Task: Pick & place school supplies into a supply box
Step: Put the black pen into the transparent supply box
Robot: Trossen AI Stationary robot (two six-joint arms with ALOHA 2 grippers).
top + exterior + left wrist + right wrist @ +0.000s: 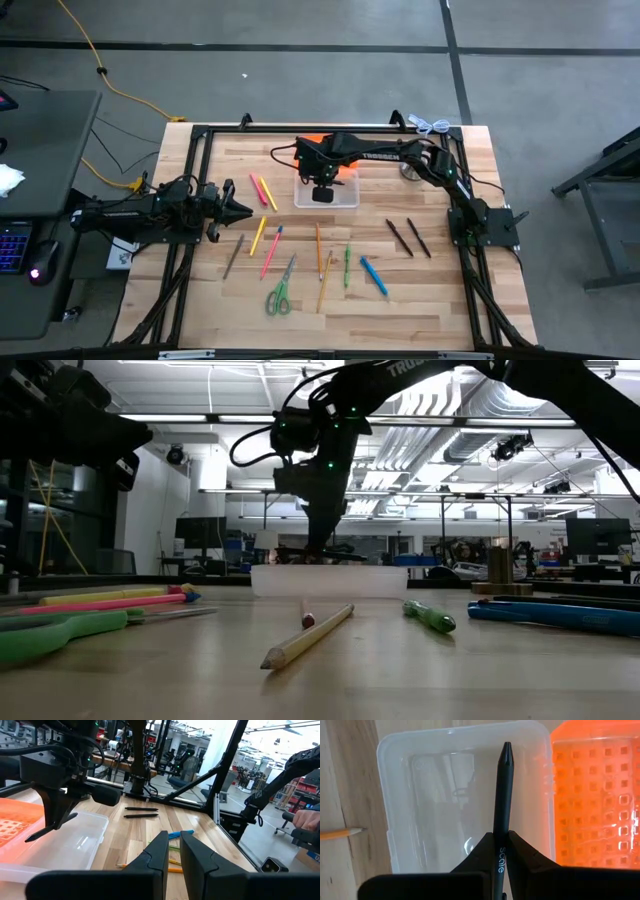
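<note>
Gripping a dark pen (502,810) lettered "scale", the right gripper (501,851) hangs over the clear supply box (420,795); left gripper (172,851), fingers slightly parted and empty, waits near the table's left edge.

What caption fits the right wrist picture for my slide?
The right hand holds a black pen over the empty clear supply box, its orange lid open.

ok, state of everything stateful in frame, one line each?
Box: open, nothing inside yet.
Lid: folded back flat beside the box.
Right gripper: over the box, jaws shut on a dark pen.
Dark pen: held, pointing along the box.
Left gripper: waiting at the table's left, holding nothing, narrow gap between the jaws.
Scissors: on the table, nearly closed.
</note>
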